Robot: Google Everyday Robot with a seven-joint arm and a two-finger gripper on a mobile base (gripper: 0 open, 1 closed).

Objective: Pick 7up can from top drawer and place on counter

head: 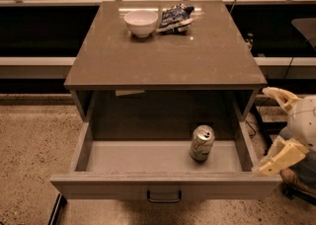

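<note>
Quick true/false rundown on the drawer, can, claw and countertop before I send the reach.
1. The drawer is pulled open with the can inside. True.
2. The can lies on its side. False: it stands upright, toward the drawer's right end.
3. The claw is shut on the can. False: it is open, outside the drawer off its right side, apart from the can.
4. A bowl and a bag sit side by side at the back of the counter. True.
</note>
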